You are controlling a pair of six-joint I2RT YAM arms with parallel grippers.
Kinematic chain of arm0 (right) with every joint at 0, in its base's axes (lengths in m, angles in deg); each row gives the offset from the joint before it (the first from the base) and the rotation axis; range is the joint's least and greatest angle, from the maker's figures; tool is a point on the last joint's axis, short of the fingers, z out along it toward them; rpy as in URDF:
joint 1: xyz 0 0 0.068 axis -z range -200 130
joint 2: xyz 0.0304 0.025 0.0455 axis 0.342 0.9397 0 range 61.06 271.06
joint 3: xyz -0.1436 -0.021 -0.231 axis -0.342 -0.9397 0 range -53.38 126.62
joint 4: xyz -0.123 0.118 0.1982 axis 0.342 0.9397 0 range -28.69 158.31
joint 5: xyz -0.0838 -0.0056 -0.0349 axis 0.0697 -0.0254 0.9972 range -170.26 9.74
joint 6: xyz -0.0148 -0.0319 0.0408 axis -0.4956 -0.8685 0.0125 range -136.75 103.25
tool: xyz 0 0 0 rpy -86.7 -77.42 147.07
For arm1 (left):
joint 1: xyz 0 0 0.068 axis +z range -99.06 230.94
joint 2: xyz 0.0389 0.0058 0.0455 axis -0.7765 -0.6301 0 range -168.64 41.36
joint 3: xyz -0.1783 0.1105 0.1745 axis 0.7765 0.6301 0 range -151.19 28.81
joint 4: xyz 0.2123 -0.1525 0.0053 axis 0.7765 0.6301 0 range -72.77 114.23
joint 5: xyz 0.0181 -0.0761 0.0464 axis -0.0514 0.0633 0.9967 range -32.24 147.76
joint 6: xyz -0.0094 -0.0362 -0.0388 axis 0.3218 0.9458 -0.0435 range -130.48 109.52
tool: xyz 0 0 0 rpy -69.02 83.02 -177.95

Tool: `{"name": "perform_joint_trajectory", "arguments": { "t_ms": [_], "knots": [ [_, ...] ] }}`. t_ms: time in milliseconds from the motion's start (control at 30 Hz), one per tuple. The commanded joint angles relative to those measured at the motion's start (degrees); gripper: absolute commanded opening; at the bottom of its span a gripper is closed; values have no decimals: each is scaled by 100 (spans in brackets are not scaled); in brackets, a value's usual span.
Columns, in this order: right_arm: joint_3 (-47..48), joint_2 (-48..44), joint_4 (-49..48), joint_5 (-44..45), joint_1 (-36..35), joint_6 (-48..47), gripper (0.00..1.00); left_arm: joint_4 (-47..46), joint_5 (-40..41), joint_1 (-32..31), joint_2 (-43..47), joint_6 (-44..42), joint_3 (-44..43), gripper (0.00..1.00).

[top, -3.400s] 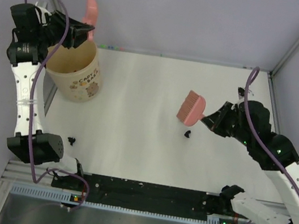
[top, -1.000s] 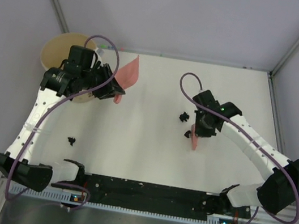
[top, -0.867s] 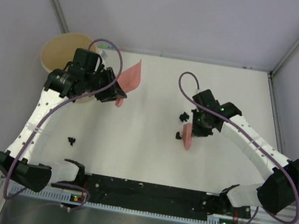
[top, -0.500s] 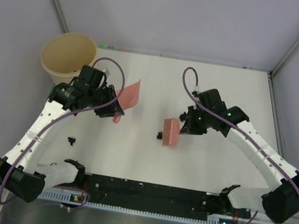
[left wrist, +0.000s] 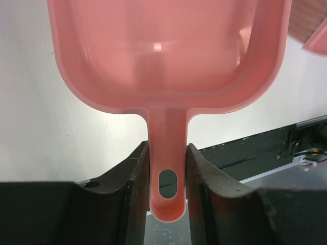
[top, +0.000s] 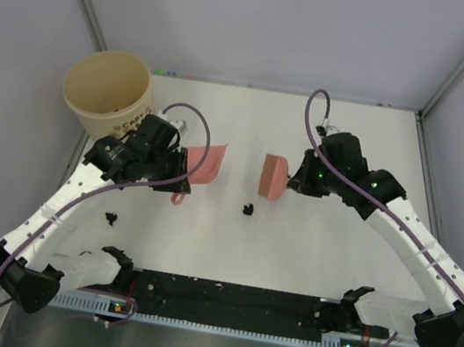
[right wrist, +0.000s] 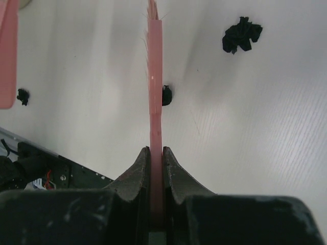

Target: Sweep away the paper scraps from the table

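**Paper scraps on the white surface, with a dustpan and a brush held near them**

Of the paper scraps (top: 248, 209), one black wad is seen near the middle of the surface (top: 324, 260), just nearer the arm bases than the gap between the pink dustpan (top: 209, 163) and the pink brush (top: 273, 177). A second wad (top: 109, 218) is seen well apart, toward the left near edge, close to the black strip (top: 229, 296). In the right wrist view a larger wad (right wrist: 241, 33) is shown beside the brush and a smaller one (right wrist: 166, 95) partly hidden behind it. The dustpan handle is grasped by the left end effector (left wrist: 167, 168), and the brush handle is clenched edge-on in the right end effector (right wrist: 156, 158). A beige tub (top: 105, 103) is seen at the far left corner.
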Motion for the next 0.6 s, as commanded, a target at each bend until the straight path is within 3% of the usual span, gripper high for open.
{"name": "perform_joint_trajectory", "arguments": {
  "t_ms": [0, 200, 567],
  "knots": [
    [446, -130, -361, 612, 15, -166, 0, 210, 578, -436, -100, -443, -245, 0],
    [438, 28, -501, 1131, 15, -307, 0, 70, 859, -946, -56, -532, 229, 0],
    [-221, -68, -1319, 912, 15, -685, 0, -300, 1307, -2159, -205, -365, 1038, 0]
  ]
}}
